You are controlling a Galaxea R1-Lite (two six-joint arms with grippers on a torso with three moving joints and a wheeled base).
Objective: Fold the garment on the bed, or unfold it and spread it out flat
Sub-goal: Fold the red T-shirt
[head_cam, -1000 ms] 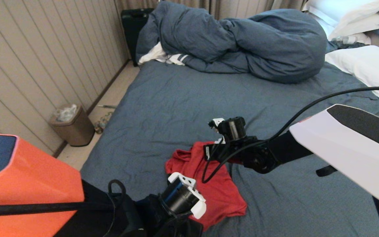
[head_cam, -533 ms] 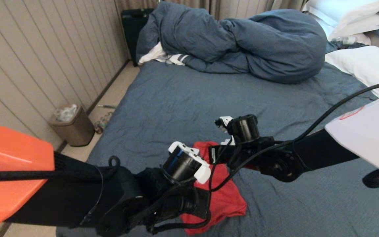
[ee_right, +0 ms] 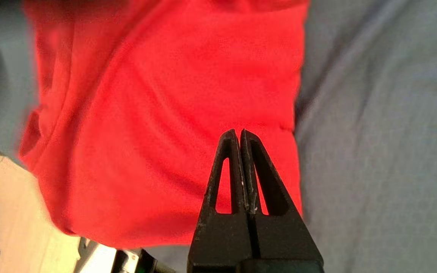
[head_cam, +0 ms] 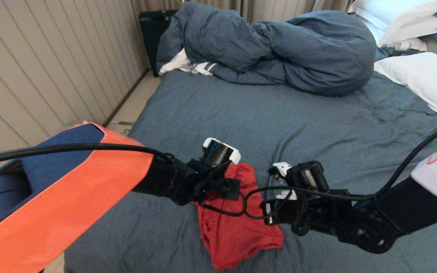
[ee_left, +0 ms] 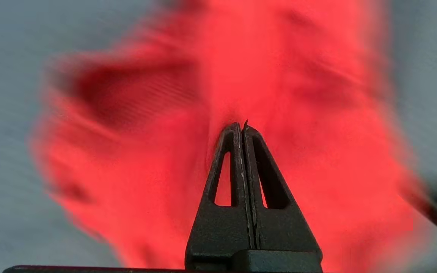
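The garment point(head_cam: 241, 231), a crumpled red T-shirt, lies on the near part of the bed point(head_cam: 222, 113) with its dark blue-grey sheet. My left gripper point(head_cam: 229, 189) hangs over the shirt's far left part. In the left wrist view it point(ee_left: 242, 125) is shut, with red cloth point(ee_left: 298, 76) behind its tips and none visible between the jaws. My right gripper point(head_cam: 268, 217) sits over the shirt's right edge. It point(ee_right: 240, 131) is shut too, above the red fabric point(ee_right: 146, 113) close to its border with the sheet.
A bunched blue-grey duvet point(head_cam: 279, 49) fills the far end of the bed, with a white striped cloth point(head_cam: 192, 66) tucked beside it. White pillows point(head_cam: 423, 76) lie at the far right. A dark case point(head_cam: 154, 30) stands by the panelled wall on the left.
My left arm has swung forward from the near edge to over the shirt's far part. My right arm has drawn back toward the shirt's right edge. The shirt looks unmoved.
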